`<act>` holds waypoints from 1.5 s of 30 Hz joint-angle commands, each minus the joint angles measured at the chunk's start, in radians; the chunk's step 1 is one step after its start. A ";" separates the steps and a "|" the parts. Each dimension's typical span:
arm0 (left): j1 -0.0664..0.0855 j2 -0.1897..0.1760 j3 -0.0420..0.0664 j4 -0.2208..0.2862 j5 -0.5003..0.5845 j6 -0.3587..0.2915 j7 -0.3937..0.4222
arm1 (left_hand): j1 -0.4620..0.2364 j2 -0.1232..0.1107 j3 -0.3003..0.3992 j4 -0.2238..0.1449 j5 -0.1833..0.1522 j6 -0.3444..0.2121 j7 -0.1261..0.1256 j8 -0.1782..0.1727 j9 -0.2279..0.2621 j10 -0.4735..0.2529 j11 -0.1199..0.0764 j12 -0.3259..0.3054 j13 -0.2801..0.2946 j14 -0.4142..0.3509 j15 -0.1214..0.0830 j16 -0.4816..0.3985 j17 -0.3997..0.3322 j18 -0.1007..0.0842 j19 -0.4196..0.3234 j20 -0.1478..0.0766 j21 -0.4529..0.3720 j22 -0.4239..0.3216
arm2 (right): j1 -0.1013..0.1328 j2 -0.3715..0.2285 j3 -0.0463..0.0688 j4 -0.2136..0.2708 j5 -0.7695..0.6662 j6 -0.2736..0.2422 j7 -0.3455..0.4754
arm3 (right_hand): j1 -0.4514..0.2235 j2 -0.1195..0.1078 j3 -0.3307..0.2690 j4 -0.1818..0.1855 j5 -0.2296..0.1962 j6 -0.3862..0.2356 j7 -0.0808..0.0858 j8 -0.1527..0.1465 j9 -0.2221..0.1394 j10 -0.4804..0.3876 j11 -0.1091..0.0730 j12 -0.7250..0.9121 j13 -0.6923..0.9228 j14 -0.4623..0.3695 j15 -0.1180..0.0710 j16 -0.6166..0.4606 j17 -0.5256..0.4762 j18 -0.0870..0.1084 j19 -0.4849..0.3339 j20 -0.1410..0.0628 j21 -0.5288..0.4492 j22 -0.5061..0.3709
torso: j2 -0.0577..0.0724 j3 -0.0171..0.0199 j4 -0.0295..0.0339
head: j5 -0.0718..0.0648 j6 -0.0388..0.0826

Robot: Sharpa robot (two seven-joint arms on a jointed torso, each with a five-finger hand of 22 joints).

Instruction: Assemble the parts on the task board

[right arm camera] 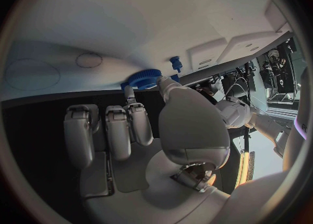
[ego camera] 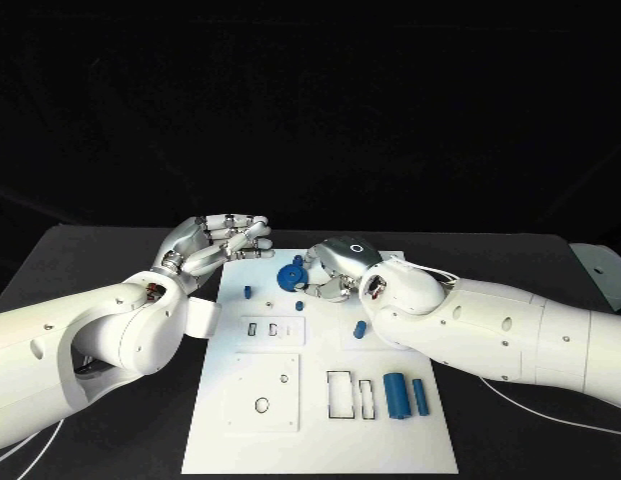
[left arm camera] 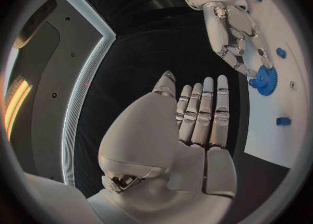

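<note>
My right robot hand (ego camera: 333,268) pinches the blue gear (ego camera: 291,272) at the task board's (ego camera: 325,440) far end while my left robot hand (ego camera: 221,240) waits beside it, holding nothing; next, I judge, comes seating the gear squarely.

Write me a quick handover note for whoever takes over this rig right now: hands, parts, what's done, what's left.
Right robot hand: pinches the blue gear at the task board's far end.
Left robot hand: holds nothing, fingers apart, beside the board's far left corner.
Parts: small blue pieces near the gear; two blue bars lie loose near the board's right edge.
Done: gear picked up.
Left: seat the gear, then the other parts.
</note>
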 commanded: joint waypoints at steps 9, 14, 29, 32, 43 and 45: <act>0.001 -0.009 0.001 -0.001 0.002 0.013 0.006 | 0.008 0.003 0.003 0.000 0.004 -0.007 0.024 -0.007 -0.002 -0.004 0.001 -0.007 0.000 -0.007 -0.002 -0.006 0.002 0.014 0.001 0.007 -0.006 -0.002 | 0.031 -0.220 0.016 0.192 0.166 -0.131 0.098 | 0.069 -0.006 0.053 -0.016 0.014 0.020 -0.003 -0.013 -0.003 0.005 -0.001 0.002 0.145 0.104 0.001 0.003 0.262 -0.018 0.058 0.003 -0.005 0.200 | -0.007 0.0064 -0.0151 | 0.005 0.008; 0.001 -0.013 0.001 -0.002 0.002 0.013 0.007 | 0.008 0.003 0.003 0.000 0.004 -0.007 0.024 -0.007 -0.002 -0.004 0.001 -0.007 0.000 -0.007 -0.002 -0.006 0.002 0.014 0.001 0.007 -0.006 -0.002 | 0.055 -0.359 0.019 0.262 0.352 -0.130 0.233 | 0.165 -0.024 0.104 -0.063 0.006 0.039 -0.004 -0.013 -0.002 -0.001 -0.002 -0.004 0.141 0.104 0.000 0.003 0.263 -0.023 0.071 0.001 0.014 0.219 | -0.014 0.0120 -0.0276 | -0.001 0.007; 0.000 -0.007 0.000 -0.010 0.004 0.018 0.007 | 0.008 0.003 0.003 0.000 0.004 -0.007 0.024 -0.007 -0.002 -0.004 0.001 -0.007 0.001 -0.007 -0.002 -0.006 0.002 0.014 0.001 0.007 -0.007 -0.002 | 0.030 -0.496 0.014 0.212 0.452 -0.007 0.369 | 0.238 -0.076 0.131 -0.112 -0.012 0.027 -0.005 -0.035 -0.011 -0.009 -0.005 -0.014 0.133 0.104 -0.002 0.003 0.264 -0.029 0.083 -0.001 0.031 0.236 | -0.023 0.0273 -0.0398 | 0.001 -0.003; 0.000 -0.006 0.000 -0.012 0.004 0.019 0.007 | 0.008 0.003 0.003 0.000 0.004 -0.007 0.024 -0.007 -0.002 -0.004 0.001 -0.007 0.001 -0.007 -0.002 -0.006 0.002 0.014 0.001 0.007 -0.007 -0.002 | 0.021 -0.488 0.013 0.189 0.466 0.003 0.373 | 0.243 -0.080 0.132 -0.116 -0.012 0.021 -0.001 -0.041 -0.013 -0.010 -0.002 -0.015 0.132 0.104 0.000 0.003 0.264 -0.029 0.083 0.000 0.031 0.236 | -0.023 0.0300 -0.0399 | 0.005 -0.006; 0.000 -0.002 0.000 -0.015 0.004 0.021 0.007 | 0.008 0.003 0.003 0.000 0.004 -0.007 0.024 -0.007 -0.002 -0.004 0.001 -0.007 0.001 -0.007 -0.002 -0.006 0.002 0.014 0.001 0.007 -0.007 -0.002 | 0.004 -0.417 0.010 0.102 0.485 0.039 0.356 | 0.254 -0.086 0.132 -0.124 -0.016 -0.001 0.006 -0.058 -0.019 -0.016 0.006 -0.020 0.128 0.104 0.007 0.003 0.264 -0.027 0.080 0.005 0.027 0.233 | -0.022 0.0258 -0.0378 | 0.001 -0.012; 0.000 -0.002 0.000 -0.015 0.004 0.021 0.007 | 0.008 0.003 0.003 0.000 0.004 -0.007 0.024 -0.007 -0.002 -0.004 0.001 -0.007 0.001 -0.007 -0.002 -0.006 0.002 0.014 0.001 0.007 -0.007 -0.002 | 0.001 -0.403 0.010 0.087 0.486 0.044 0.351 | 0.255 -0.085 0.132 -0.124 -0.016 -0.002 0.007 -0.059 -0.019 -0.016 0.006 -0.020 0.128 0.104 0.007 0.003 0.264 -0.027 0.079 0.006 0.026 0.232 | -0.023 0.0258 -0.0387 | 0.002 -0.014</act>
